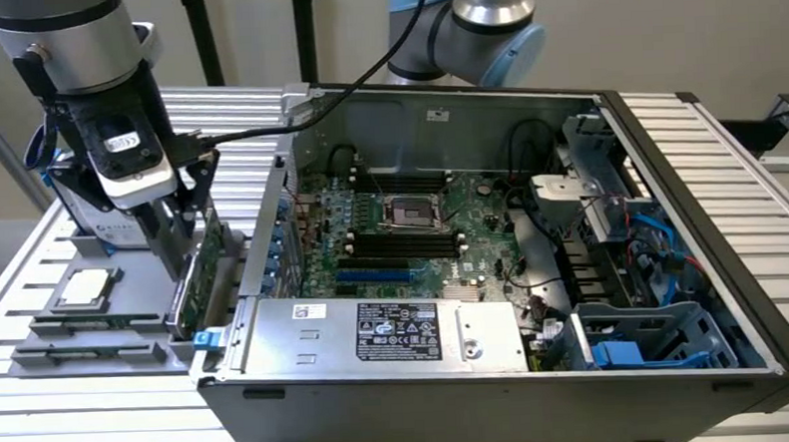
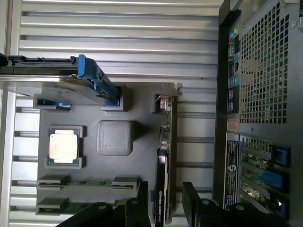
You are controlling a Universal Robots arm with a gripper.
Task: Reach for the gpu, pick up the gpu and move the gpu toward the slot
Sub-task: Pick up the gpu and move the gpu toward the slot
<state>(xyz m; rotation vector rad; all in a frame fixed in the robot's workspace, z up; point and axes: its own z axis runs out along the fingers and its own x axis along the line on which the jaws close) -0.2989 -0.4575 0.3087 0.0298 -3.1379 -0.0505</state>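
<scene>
The gpu (image 2: 162,189) stands on edge in a slot of the grey holder tray (image 2: 113,106), dark and narrow, with its silvery bracket (image 2: 166,97) at one end. In the exterior view its green board (image 1: 212,264) shows just outside the computer case, on the exterior view's left. My gripper (image 2: 165,208) hangs right over the card and is open, one finger on each side with a gap to it. It shows as well above the tray in the exterior view (image 1: 189,258). Blue card slots (image 1: 370,275) lie on the motherboard; I cannot tell which is the slot meant.
The tray also holds a CPU (image 2: 63,145), memory sticks (image 2: 71,182) and a silver hard drive with blue clips (image 2: 90,78). The open case (image 1: 714,227) sits close beside the tray, its rear panel (image 2: 262,71) near the card. A power supply (image 1: 386,331) lies along the case's near side in the exterior view.
</scene>
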